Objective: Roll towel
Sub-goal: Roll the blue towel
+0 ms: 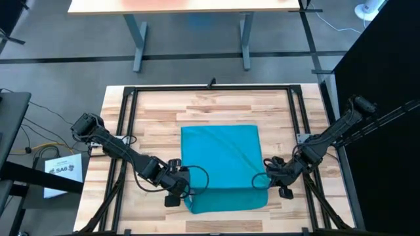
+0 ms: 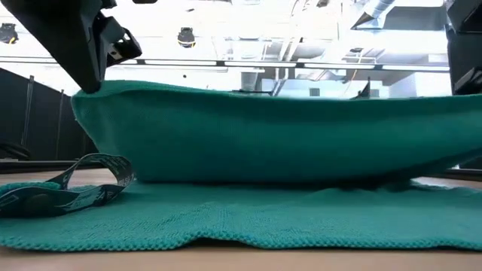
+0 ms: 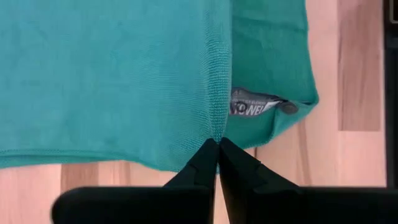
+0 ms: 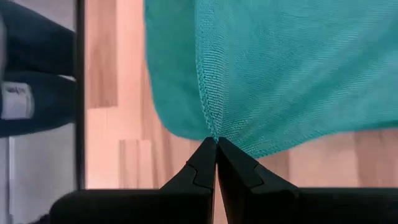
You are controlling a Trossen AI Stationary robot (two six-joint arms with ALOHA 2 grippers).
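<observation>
Teal towel is lying mid-table on the wooden table, its far edge lifted and folding over toward 6 o'clock. Left gripper is pinching the towel's edge at about 7 o'clock, jaws pressed together on the fabric. Right gripper is pinching the opposite edge at about 4 o'clock, jaws likewise clamped on cloth. A label is showing under the fold near the left gripper.

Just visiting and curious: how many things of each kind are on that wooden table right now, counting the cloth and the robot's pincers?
Teal towel, far edge lifted off the wooden table: 1
Pincers, left pincer and right pincer, both shut on the towel's edge: 2
Total: 3
</observation>
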